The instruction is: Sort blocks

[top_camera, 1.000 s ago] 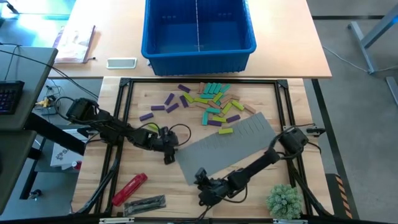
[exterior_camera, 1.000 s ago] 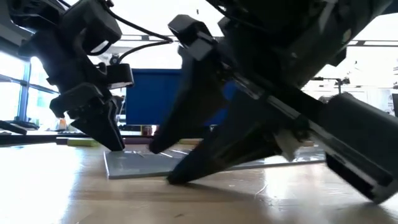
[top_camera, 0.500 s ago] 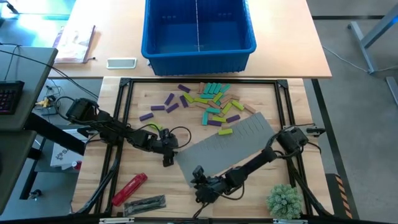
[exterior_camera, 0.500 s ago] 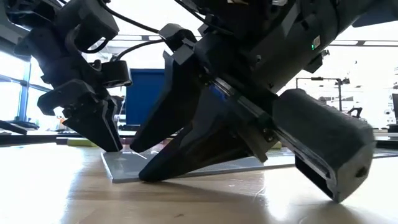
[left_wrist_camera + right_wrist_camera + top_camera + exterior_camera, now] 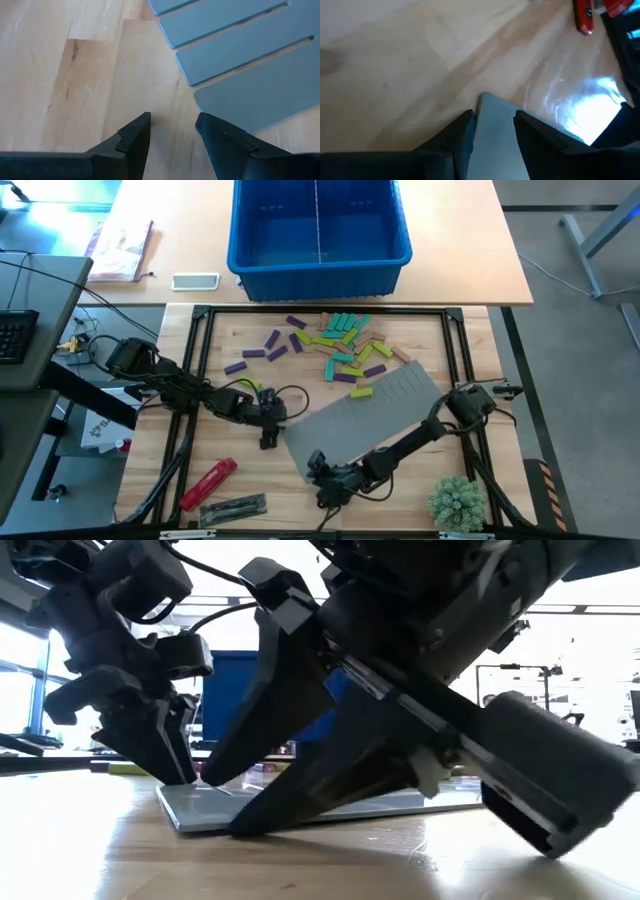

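Overhead, blue bin (image 5: 319,252) holding nothing, blocks (image 5: 330,345) loose on table, right gripper (image 5: 492,127) jaws astride grey mat (image 5: 365,418) corner, left gripper (image 5: 172,132) jaws released.

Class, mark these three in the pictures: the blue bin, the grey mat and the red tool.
blue bin (image 5: 400,252): high view, on its right rim.
grey mat (image 5: 385,402): high view, on its bare middle.
red tool (image 5: 208,482): high view, on the middle of its body.
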